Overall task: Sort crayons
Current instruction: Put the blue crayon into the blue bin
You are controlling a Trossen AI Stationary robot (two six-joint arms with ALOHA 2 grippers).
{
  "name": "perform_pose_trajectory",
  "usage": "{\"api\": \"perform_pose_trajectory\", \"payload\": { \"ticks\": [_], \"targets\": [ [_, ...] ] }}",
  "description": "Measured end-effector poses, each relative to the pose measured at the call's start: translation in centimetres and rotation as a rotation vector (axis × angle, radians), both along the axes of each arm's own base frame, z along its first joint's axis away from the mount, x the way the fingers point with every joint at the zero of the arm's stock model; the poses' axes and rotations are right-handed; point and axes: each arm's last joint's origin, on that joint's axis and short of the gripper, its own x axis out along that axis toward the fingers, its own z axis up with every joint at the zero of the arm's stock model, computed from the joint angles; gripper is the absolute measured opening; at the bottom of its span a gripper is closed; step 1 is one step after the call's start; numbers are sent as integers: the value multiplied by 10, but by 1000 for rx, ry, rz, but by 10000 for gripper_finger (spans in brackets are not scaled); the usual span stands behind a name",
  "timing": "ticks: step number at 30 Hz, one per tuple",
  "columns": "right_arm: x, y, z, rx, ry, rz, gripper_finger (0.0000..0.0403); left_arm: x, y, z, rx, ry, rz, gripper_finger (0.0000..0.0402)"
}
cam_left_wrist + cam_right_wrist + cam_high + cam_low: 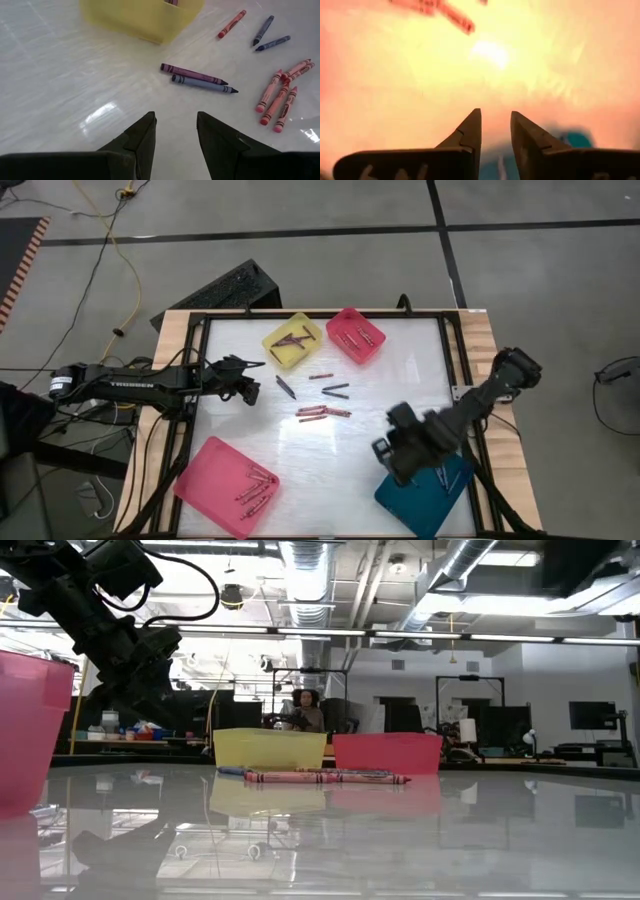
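Left end effector point(262, 376) open and empty over the desk point(240, 420) just beside two dark crayons point(286, 387), loose red crayons point(322, 412) mid-desk, others in the pink, yellow and teal trays, right end effector point(382, 448) open, empty, above teal tray point(425, 498).

blurred: crayons point(451, 14) in right wrist view | hidden: teal tray point(425, 498) partly under right hand point(392, 452)
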Motion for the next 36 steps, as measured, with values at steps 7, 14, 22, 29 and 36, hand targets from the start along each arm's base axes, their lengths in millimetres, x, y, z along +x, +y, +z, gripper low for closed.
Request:
{"api": "perform_pose_trajectory", "payload": {
  "ticks": [7, 14, 22, 29, 36],
  "targets": [
    [44, -58, 2, -133, 56, 269, 98, 0, 0, 0, 1, -1, 6, 133],
    [80, -123, 5, -242, 19, 523, 98, 0, 0, 0, 2, -1, 6, 133],
    [97, -174, -21, -248, -87, 702, 98, 0, 0, 0, 2, -1, 6, 133],
    [98, -189, -54, -242, -146, 703, 98, 0, 0, 0, 5, 0, 4, 133],
    [98, -181, -75, -257, -200, 715, 98, 0, 1, 0, 23, 3, 27, 133]
  ]
}}
